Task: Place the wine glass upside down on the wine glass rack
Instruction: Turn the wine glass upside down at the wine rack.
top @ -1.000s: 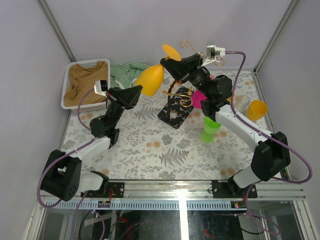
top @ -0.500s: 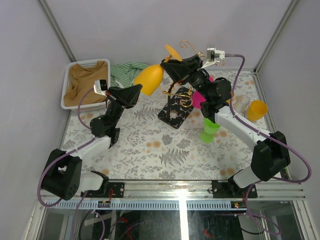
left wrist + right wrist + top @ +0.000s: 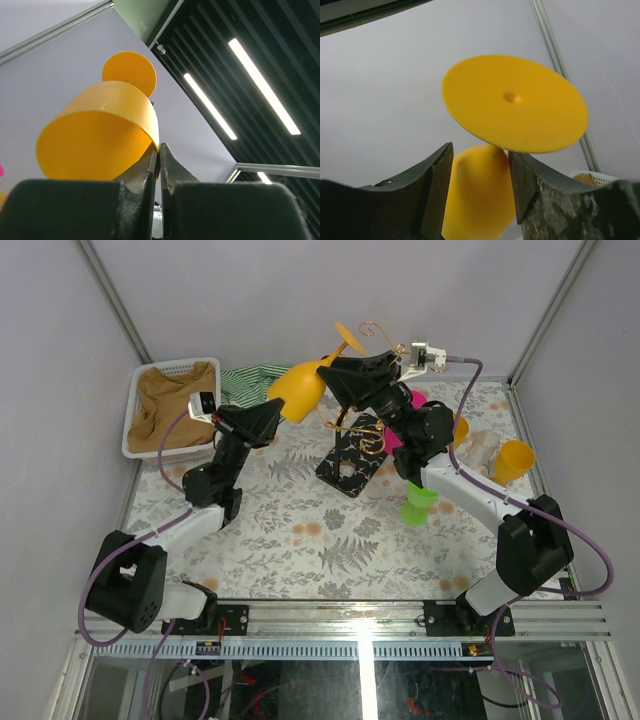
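Compared with a second ago, the left arm reaches slightly farther toward the back wall, and the wine glass (image 3: 293,395) sits a touch higher. It is tilted in the air with its foot uppermost, just left of the wine glass rack (image 3: 348,468). The left gripper (image 3: 278,412) pinches the bowl's rim. The right gripper (image 3: 333,365) has its jaws apart, straddling the stem under the foot.

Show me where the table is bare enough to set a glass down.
Bare: the table's front middle, from the rack to the near edge. Crowded: back right, around the green glass and orange cup; the basket fills back left.
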Action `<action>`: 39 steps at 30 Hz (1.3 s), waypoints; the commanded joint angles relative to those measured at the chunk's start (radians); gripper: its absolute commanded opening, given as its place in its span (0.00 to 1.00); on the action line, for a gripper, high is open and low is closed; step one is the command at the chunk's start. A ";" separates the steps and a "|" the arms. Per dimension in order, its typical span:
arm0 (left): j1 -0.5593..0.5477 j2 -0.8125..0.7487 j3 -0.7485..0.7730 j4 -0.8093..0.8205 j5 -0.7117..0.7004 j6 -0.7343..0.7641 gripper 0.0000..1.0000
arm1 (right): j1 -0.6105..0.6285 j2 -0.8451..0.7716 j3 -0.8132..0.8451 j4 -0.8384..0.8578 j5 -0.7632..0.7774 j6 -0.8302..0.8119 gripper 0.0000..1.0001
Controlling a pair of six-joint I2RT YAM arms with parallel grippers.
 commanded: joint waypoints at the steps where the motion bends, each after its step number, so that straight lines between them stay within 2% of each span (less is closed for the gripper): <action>1: 0.003 0.015 0.061 0.059 -0.004 -0.029 0.00 | 0.028 0.008 0.001 0.089 0.055 -0.035 0.54; 3: 0.003 0.019 0.066 0.060 0.002 -0.035 0.00 | 0.032 0.017 0.002 0.097 0.068 -0.038 0.51; 13: 0.003 0.026 0.053 0.059 0.014 -0.067 0.00 | 0.047 0.050 0.046 0.094 0.093 -0.054 0.06; 16: 0.004 0.030 0.054 0.059 0.019 -0.074 0.00 | 0.052 0.057 0.054 0.090 0.093 -0.055 0.00; 20: 0.003 0.037 0.061 0.060 0.031 -0.081 0.00 | 0.059 0.061 0.059 0.089 0.093 -0.064 0.01; 22: 0.003 0.037 0.063 0.059 0.038 -0.081 0.00 | 0.061 0.063 0.060 0.087 0.094 -0.070 0.05; 29: 0.003 0.032 0.060 0.059 0.049 -0.083 0.00 | 0.067 0.083 0.088 0.085 0.098 -0.078 0.11; 32: 0.003 0.028 0.056 0.059 0.052 -0.083 0.00 | 0.071 0.091 0.099 0.083 0.096 -0.078 0.16; 39: 0.004 0.020 0.045 0.059 0.052 -0.085 0.00 | 0.076 0.095 0.107 0.078 0.099 -0.083 0.22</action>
